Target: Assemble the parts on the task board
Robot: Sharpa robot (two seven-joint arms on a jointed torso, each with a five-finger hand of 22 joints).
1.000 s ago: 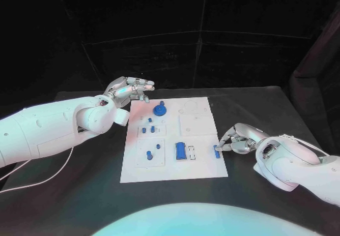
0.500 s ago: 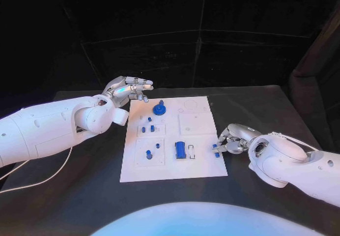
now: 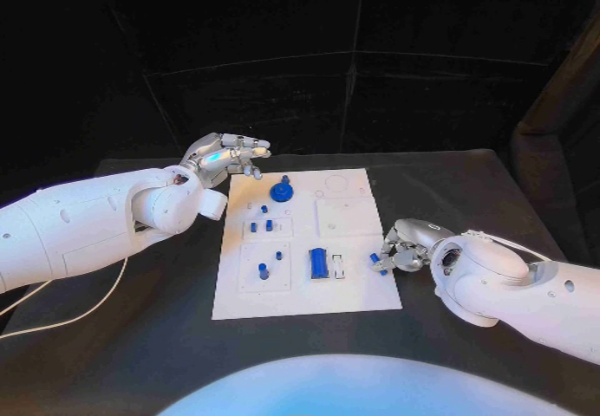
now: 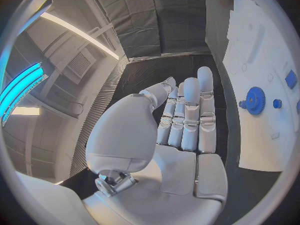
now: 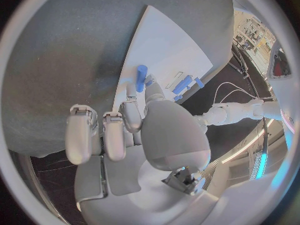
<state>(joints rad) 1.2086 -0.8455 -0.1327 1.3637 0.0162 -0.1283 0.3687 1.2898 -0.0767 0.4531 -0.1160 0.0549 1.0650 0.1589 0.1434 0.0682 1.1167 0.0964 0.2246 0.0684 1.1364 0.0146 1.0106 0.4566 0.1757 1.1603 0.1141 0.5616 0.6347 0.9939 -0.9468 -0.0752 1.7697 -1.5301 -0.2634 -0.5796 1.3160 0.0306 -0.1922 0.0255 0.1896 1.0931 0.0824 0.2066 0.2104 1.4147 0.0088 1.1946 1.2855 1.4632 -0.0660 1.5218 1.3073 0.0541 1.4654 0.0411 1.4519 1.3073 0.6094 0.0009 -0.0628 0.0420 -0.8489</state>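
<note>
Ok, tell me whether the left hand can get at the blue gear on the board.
Probably yes. The left hand hovers open beside the board's far corner, and the blue gear stands close by with nothing between them.

No legible text or markings.

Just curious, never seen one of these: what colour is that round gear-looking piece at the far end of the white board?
Blue. The gear shows best in the left wrist view.

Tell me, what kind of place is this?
Probably a robotics test lab: dark curtains enclose a black table, and a white task board carrying small blue parts lies between two white robot arms.
</note>
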